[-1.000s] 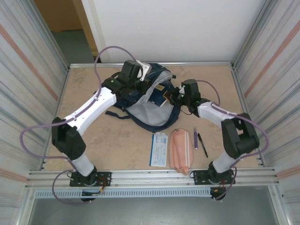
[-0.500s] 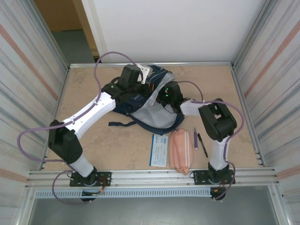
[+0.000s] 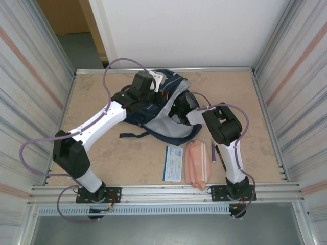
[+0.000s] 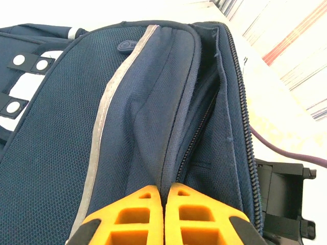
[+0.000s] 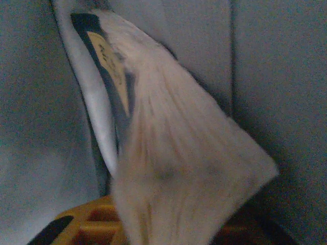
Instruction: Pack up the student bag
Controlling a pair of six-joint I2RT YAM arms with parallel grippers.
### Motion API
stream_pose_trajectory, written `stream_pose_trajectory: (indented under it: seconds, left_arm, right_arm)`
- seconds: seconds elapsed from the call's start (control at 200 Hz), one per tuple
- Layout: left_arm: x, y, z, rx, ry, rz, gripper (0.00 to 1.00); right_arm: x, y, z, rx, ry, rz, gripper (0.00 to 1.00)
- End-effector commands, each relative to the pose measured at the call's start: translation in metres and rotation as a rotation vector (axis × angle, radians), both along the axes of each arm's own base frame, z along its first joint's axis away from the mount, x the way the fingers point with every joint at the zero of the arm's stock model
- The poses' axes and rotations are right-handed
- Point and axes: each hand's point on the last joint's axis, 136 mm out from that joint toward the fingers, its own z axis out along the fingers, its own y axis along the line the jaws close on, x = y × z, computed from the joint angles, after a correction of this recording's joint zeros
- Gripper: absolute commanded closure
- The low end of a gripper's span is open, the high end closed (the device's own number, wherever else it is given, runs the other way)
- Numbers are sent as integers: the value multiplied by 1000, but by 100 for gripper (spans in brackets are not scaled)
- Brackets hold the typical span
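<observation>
left gripper [image 4: 164, 191]: fingers together, clamped on fold of navy fabric beside zipper, likely to lift rim and hold mouth open. student bag [image 3: 162, 122]: far middle of table, between arms; navy mesh, grey reflective stripe, pale grey lining exposed. right gripper [image 3: 177, 108]: inside bag mouth with book [image 5: 173, 168], pages fanned (blurred; cannot tell if jaws grip or part). pink pouch [image 3: 196, 163] lies unpacked near front edge.

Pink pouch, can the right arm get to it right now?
Probably yes, though not at once: the right claw is in the backpack with a book. The pouch lies bare on the table beside that arm's base, with nothing over it.
</observation>
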Motion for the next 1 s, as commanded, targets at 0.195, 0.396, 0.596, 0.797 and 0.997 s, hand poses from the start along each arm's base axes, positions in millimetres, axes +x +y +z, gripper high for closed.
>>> stream_pose_trajectory:
  seconds: [0.195,0.396,0.596,0.797,0.997]
  left_arm:
    - [18,28,40,-135,-113,117,100]
    - [27,39,21,-55,-131,139,100]
    - [26,32,15,-46,-133,78,100]
    - [25,35,-24,54,-90,60,100]
    - [19,24,-55,150,-84,-44,100]
  right_arm:
    - [-23,-32,11,-96,59,-40,48]
    - [-51,-66,16,-160,153,-33,44]
    - [-81,-103,35,-193,142,-7,45]
    - [-126,-140,87,-313,60,76,43]
    - [-156,-186,128,-525,-92,104,37]
